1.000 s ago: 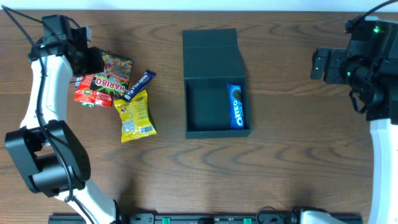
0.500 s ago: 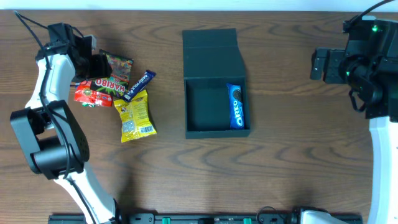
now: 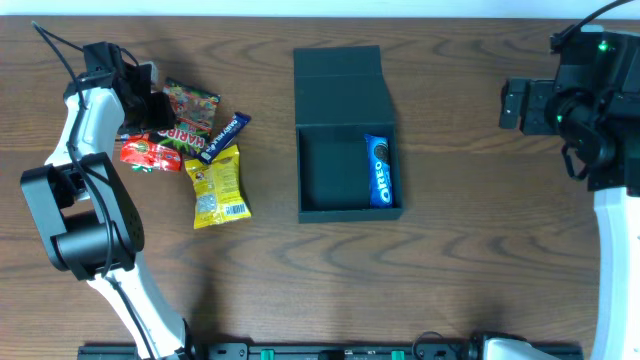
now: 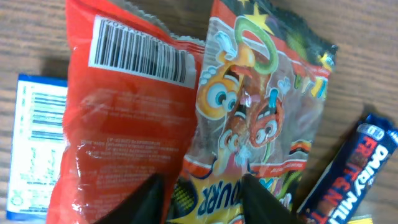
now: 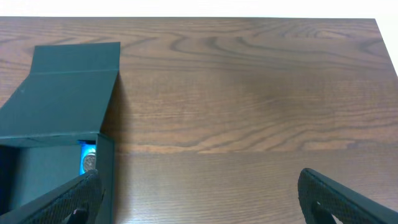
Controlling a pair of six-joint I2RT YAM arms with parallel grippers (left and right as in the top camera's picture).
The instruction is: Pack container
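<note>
left gripper (image 4: 202, 190): low over the snack pile at the table's left. Its jaws are partly apart and straddle one edge of the gummy bag (image 4: 261, 106). I cannot tell whether they pinch it yet.
gummy bag: lies flat, printed side up, with its long axis running away from the wrist camera. Its near edge sits between the fingers.
red packet (image 4: 124, 118): just beside the gummy bag and touching it, barcode side up. It overlaps a blue-white packet (image 4: 37, 137).
bar (image 3: 223, 136): lies at a slant on the pile's container side, close to the gummy bag.
yellow packet (image 3: 218, 185): nearest the robot in the pile, just beside the bar.
container (image 3: 330, 165): mid-table, well apart from the pile and to the left gripper's right. Its long axis runs away from the robot.
lid (image 3: 340, 80): folded back flat on the far side, so the open base is the nearer half.
Oreo (image 3: 379, 172): inside the container, lengthwise along its right wall. The left part of the floor, facing the pile, is bare.
right gripper (image 5: 199, 183): jaws spread wide and empty over bare table (image 5: 249, 93), on the container's far right.
nearer arm: left for the snacks. The right is perhaps a little closer to the container but carries nothing.
coming move: probably a sideways carry to the right, dropping into the bare left part.
</note>
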